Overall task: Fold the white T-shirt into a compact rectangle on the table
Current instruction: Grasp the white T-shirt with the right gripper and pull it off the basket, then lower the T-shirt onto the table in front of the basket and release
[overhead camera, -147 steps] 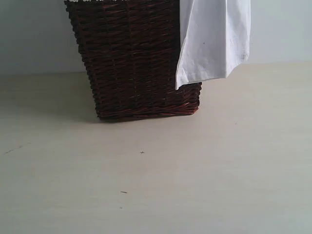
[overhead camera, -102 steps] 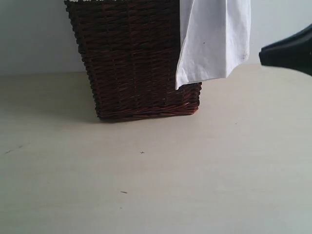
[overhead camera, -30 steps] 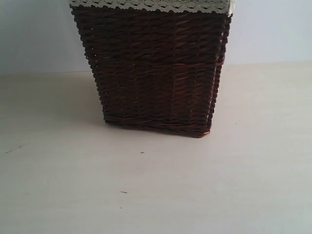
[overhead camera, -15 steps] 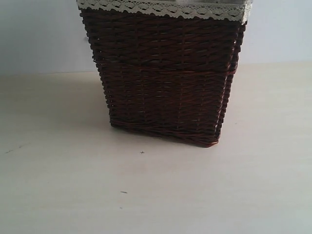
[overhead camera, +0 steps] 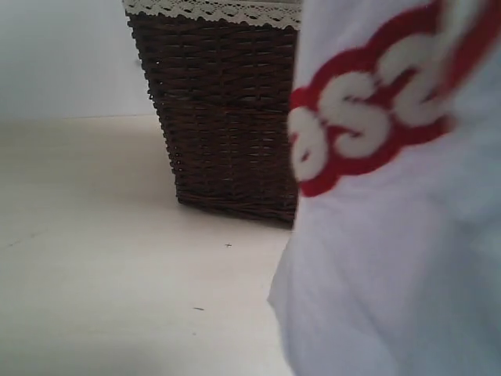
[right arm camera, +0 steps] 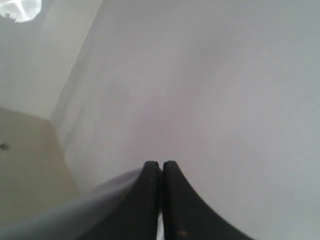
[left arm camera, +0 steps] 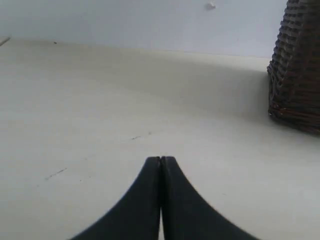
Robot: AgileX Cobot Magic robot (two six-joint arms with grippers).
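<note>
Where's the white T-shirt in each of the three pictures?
Exterior view: the white T-shirt fills the right side, hanging in front of the wicker basket.
Left wrist view: not in it; only the basket's corner shows at the edge.
Right wrist view: its plain white cloth fills most of the picture.
Shared landmark: the table, the pale surface visible in all three views.

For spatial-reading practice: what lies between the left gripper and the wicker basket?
Only bare table, in the left wrist view, separates the shut left gripper from the wicker basket.
</note>
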